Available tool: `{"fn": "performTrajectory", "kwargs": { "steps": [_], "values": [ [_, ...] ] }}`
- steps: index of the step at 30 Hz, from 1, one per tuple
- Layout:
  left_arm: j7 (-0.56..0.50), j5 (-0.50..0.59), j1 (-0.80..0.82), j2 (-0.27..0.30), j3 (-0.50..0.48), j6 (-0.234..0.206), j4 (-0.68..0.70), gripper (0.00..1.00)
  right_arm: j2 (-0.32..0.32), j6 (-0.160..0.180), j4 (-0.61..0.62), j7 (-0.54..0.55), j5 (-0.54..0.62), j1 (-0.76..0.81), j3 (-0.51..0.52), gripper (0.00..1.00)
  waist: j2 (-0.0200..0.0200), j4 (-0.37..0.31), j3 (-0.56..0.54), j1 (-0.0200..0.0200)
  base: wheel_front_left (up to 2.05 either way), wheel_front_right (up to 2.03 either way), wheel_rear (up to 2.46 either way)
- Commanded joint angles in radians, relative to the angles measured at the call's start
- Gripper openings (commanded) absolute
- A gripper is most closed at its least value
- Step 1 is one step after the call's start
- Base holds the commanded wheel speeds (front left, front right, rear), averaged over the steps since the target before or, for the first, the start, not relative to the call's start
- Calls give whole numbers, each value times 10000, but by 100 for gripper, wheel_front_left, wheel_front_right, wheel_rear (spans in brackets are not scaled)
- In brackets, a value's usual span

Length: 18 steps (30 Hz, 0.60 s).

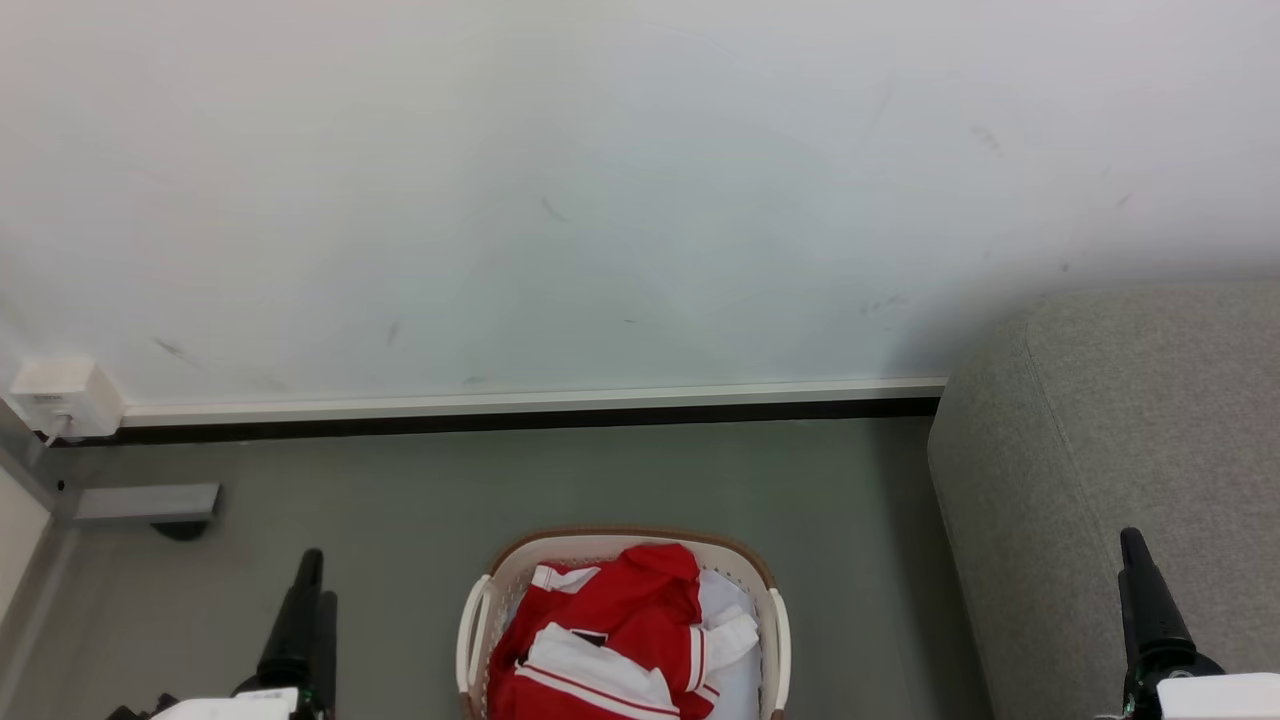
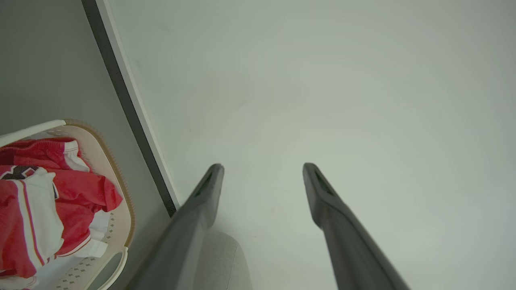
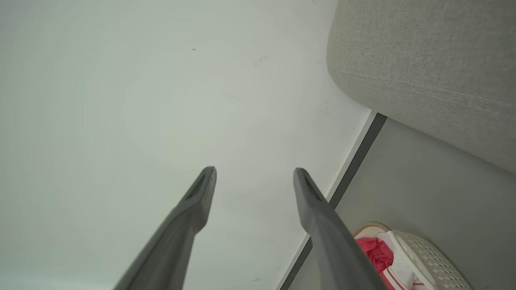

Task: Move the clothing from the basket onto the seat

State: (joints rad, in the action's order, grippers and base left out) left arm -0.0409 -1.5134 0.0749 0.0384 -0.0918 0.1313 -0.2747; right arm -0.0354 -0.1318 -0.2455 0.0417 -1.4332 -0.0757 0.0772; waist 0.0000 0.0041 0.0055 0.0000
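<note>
The red and white clothing (image 1: 620,630) lies bunched up in the basket (image 1: 472,630) on the floor (image 1: 380,500). The grey seat (image 1: 1120,450) is to the right, apart from it. The left hand (image 2: 263,166) and the right hand (image 3: 254,170) are both wide open and hold nothing at all.
</note>
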Motion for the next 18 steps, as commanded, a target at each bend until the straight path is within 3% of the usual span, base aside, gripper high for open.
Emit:
{"fn": "performTrajectory", "kwargs": {
  "steps": [1,18],
  "values": [
    [119,337,90,70,-11,0,154,100,-101,1,299,-126,546,-68,-62,100,0,4,2,0,0,0,0],
    [771,3520,-134,90,-12,-1,505,100,-123,4,886,-776,4378,82,-477,100,0,-3,8,0,0,0,0]
  ]
}}
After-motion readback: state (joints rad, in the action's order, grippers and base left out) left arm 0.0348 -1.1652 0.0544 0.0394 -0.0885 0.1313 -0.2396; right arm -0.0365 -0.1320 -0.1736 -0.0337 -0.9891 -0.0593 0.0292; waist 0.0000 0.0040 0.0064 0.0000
